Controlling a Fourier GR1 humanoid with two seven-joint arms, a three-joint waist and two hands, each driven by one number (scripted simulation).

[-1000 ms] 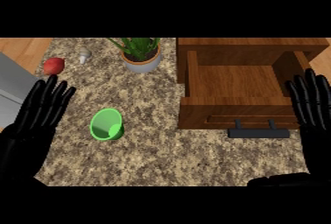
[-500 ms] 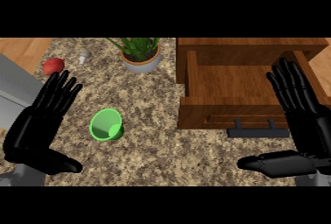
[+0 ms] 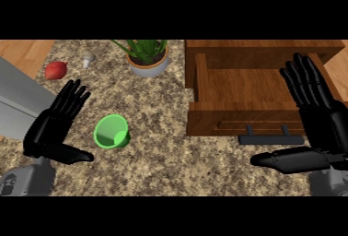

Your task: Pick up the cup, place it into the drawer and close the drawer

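Observation:
A green cup (image 3: 112,132) stands upright on the speckled counter, its mouth facing up. My left hand (image 3: 51,126) hovers just left of it, fingers straight and thumb out, not touching it. The wooden drawer (image 3: 252,94) stands pulled open at the right, with nothing inside it and a dark handle (image 3: 272,138) on its front. My right hand (image 3: 319,120) is over the drawer's right side, open with fingers straight and thumb pointing left below the handle.
A potted plant (image 3: 147,57) stands at the back, between the cup and the drawer. A red fruit (image 3: 55,69) and a small pale object (image 3: 88,58) lie at the far left. A grey surface (image 3: 17,99) borders the counter's left edge.
Both hands have come in from the view's sides toward the middle and further up. The left one now sits close beside the cup. Cup and drawer have not moved.

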